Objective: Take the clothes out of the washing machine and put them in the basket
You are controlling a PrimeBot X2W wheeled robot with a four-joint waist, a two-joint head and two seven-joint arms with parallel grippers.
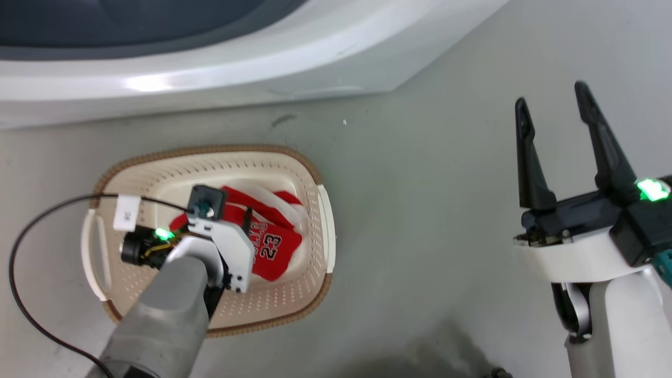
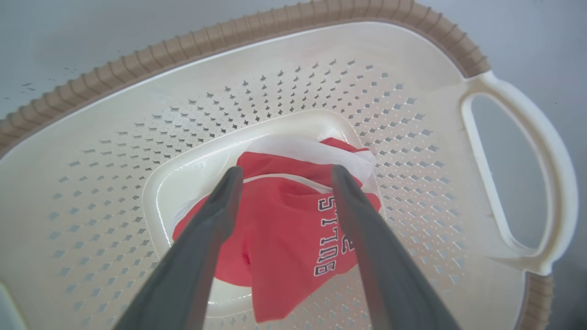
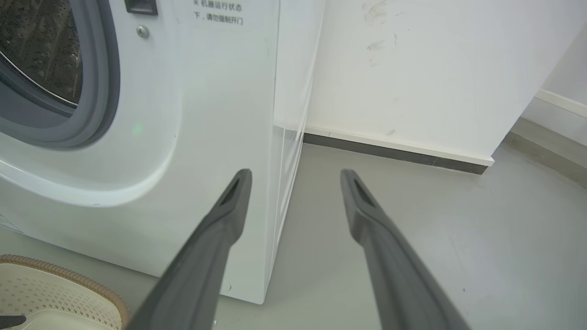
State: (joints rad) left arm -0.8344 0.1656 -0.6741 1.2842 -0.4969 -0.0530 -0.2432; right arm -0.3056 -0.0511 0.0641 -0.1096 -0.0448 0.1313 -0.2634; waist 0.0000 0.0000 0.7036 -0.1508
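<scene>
Bright, soft, even light throughout. In the head view a white glare streak lies on the washing machine (image 1: pixel 147 81) at upper left, and a faint shadow darkens the floor (image 1: pixel 441 352) at bottom centre. In the left wrist view the left gripper (image 2: pixel 286 169) blurs toward the bottom edge, and wide-angle distortion bows the basket (image 2: pixel 275 23) rim

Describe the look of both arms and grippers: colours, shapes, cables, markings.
The left gripper and right gripper each have two long, tapering dark fingers and a green light near the wrist. The left forearm is grey with a white wrist bracket; a thin black cable with a white tag runs to it. The right wrist housing is white.
</scene>
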